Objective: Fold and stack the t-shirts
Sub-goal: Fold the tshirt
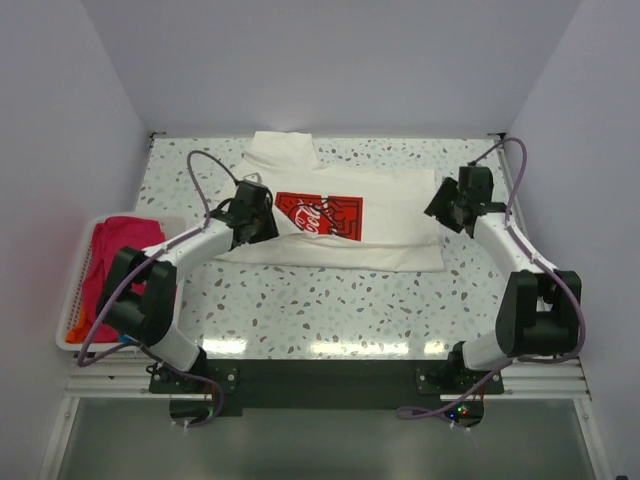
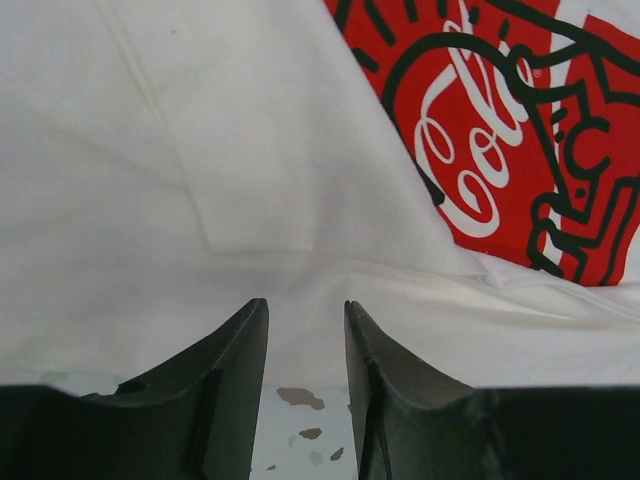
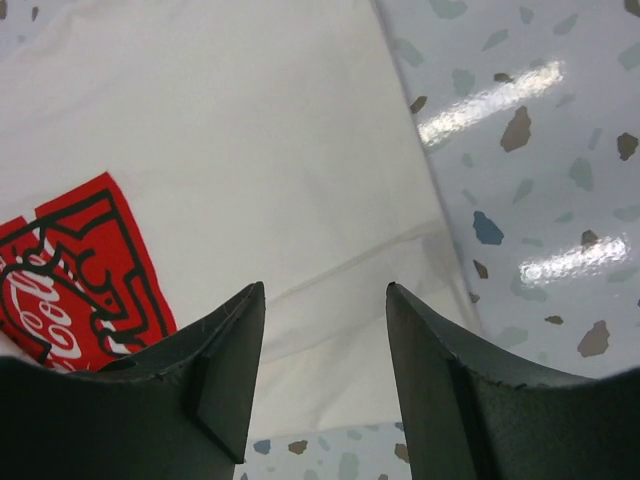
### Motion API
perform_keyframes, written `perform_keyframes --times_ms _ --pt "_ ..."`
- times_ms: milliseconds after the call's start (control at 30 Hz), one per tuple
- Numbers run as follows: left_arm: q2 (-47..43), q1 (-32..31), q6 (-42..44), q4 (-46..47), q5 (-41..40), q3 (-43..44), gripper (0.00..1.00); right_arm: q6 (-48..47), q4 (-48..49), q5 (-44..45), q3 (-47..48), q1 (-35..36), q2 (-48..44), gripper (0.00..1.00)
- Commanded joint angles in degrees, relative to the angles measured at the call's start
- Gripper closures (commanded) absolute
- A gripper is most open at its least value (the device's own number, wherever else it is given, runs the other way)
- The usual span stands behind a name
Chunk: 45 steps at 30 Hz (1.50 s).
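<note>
Speckled table (image 1: 300, 310) bears white t-shirt (image 1: 400, 215); slatted basket (image 1: 68, 335) holds magenta shirt (image 1: 125, 240).

The white t-shirt (image 1: 400, 215) has a red print (image 1: 318, 216) on the chest, and this print carries the brand name Coca-Cola in white script letters. In the left wrist view only the letters "Col" of the name can be read, with black line drawing around them. In the right wrist view the same script is small, tilted and partly hidden, so it is hard to read there.
</note>
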Motion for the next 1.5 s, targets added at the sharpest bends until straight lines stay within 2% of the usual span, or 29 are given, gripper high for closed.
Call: perform_keyframes --times_ms 0,200,400,1067,1267,1367,1467 --pt "2.8 -4.1 3.5 0.9 -1.0 5.1 0.60 -1.2 0.3 2.5 -2.9 4.1 -4.1 0.45" --pt "6.0 -7.9 4.0 0.1 -2.1 8.4 0.64 0.1 1.7 1.8 -7.7 9.0 -7.5 0.47" --pt "8.4 -10.1 4.9 -0.2 -3.2 10.6 0.54 0.6 2.5 2.3 -9.9 13.1 -8.2 0.47" --pt "19.0 -13.0 9.1 -4.6 -12.8 19.8 0.48 0.7 4.8 2.8 -14.2 17.1 -8.3 0.47" --pt "22.7 -12.9 9.8 -5.8 -14.8 24.5 0.51 0.2 5.2 3.0 -15.0 17.3 -8.4 0.47" --pt "24.2 -13.0 10.2 -6.3 -15.2 26.2 0.55 0.1 5.6 3.1 -15.6 17.4 -8.2 0.47" --pt "25.2 -12.9 10.4 -6.2 -15.2 27.3 0.64 0.1 5.9 3.2 -16.0 17.4 -7.4 0.48"
